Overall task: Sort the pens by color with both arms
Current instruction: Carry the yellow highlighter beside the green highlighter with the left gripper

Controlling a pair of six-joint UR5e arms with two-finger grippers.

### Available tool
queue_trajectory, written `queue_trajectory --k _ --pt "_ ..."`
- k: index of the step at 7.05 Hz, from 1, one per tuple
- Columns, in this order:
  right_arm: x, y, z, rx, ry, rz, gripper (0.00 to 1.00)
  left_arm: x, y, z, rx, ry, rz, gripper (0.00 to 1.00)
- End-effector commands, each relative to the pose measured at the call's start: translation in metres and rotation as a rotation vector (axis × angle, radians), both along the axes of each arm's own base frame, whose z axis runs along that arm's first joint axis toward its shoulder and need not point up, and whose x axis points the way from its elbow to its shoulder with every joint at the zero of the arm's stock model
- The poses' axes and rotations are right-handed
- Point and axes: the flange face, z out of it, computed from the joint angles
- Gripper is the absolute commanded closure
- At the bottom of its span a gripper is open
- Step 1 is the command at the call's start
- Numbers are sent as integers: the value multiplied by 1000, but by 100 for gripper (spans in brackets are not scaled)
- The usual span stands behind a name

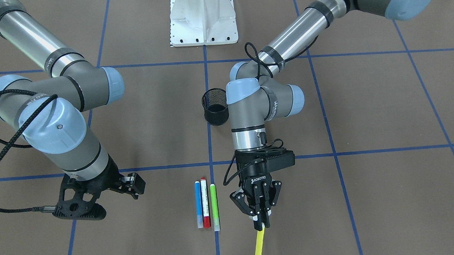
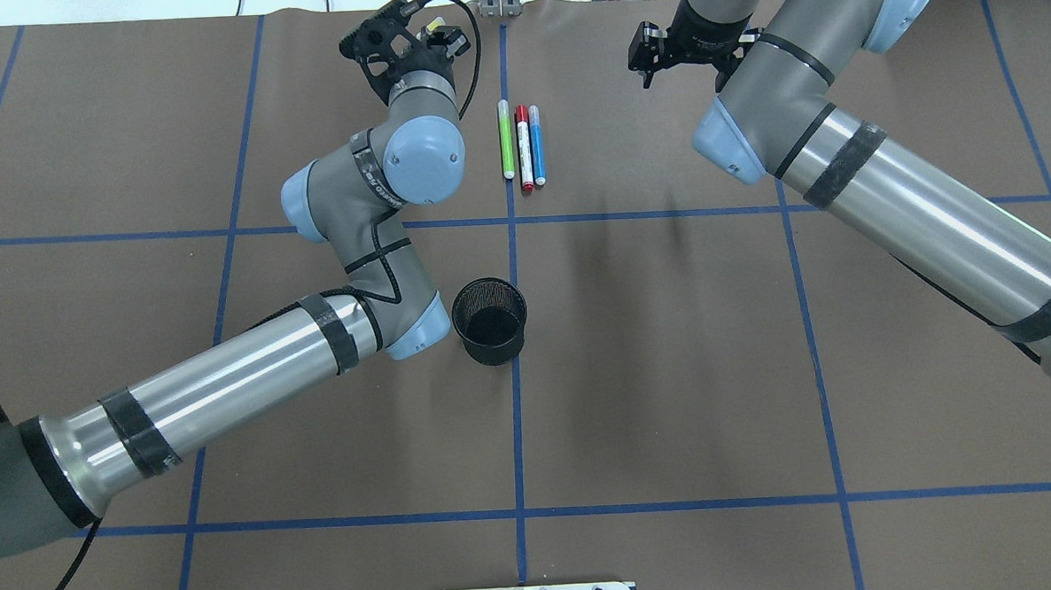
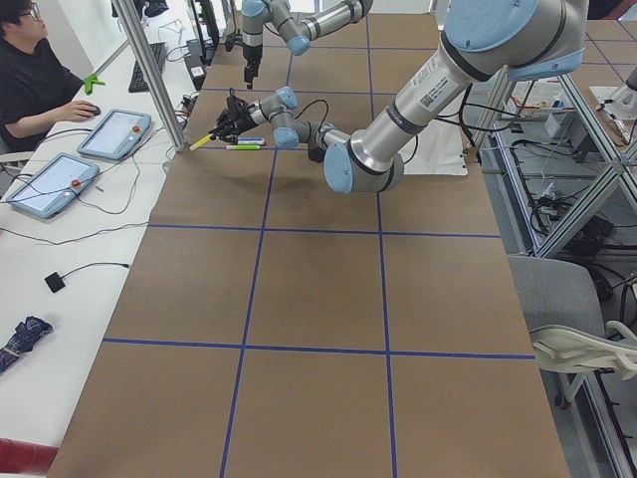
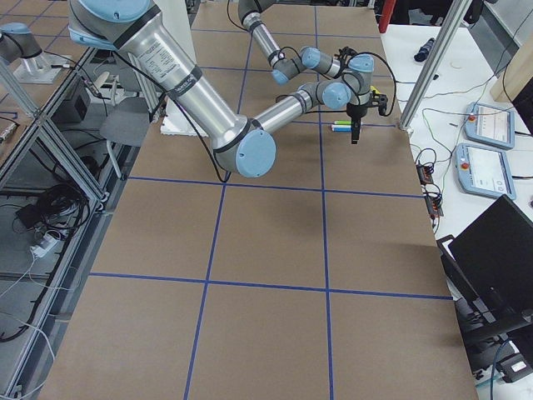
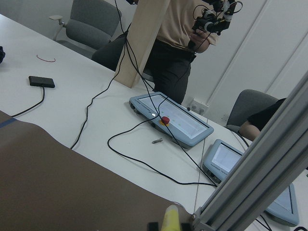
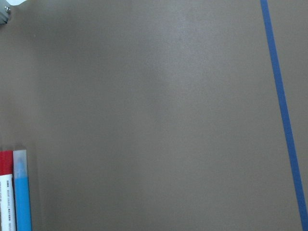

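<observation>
Table (image 1: 383, 109): a brown surface is being divided into squares by blue tape lines.

Left arm (image 1: 249, 103): it is being reached over the far side of the table, next to the centre line, with the wrist tilted well away from straight down.

Right arm (image 1: 54, 131): it is being held on the other side of the centre line, well apart from the pen row.

Mesh cup (image 2: 489, 321): it is being shown upright on the centre line, just beside the left arm's elbow and apart from the pens.

Left gripper (image 1: 261, 218): its fingers are being pressed together on one end of the yellow pen (image 1: 259, 243). The overhead view is hiding almost all of that pen behind the wrist, while the front view is showing more of it sticking out towards the table edge.

Right gripper (image 1: 135, 185): nothing is being seen between its fingers, and they are wide apart.

Green pen (image 1: 214, 206), red-capped pen (image 1: 205, 203) and blue pen (image 1: 198, 204): they are being shown lying parallel and side by side at the centre line, between the two grippers. In the right wrist view only the ends of the red-capped and blue pens are being caught, at the lower left corner.
</observation>
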Motion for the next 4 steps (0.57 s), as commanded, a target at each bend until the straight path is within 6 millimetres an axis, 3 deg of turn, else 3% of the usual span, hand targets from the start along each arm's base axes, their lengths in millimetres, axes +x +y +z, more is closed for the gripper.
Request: queue_trajectory --k 1,4 --pt "0 0 2 -1 2 -1 0 14 13 1 -1 45 -36 100" --pt "0 0 2 -1 3 0 1 24 21 2 -5 85 -58 100"
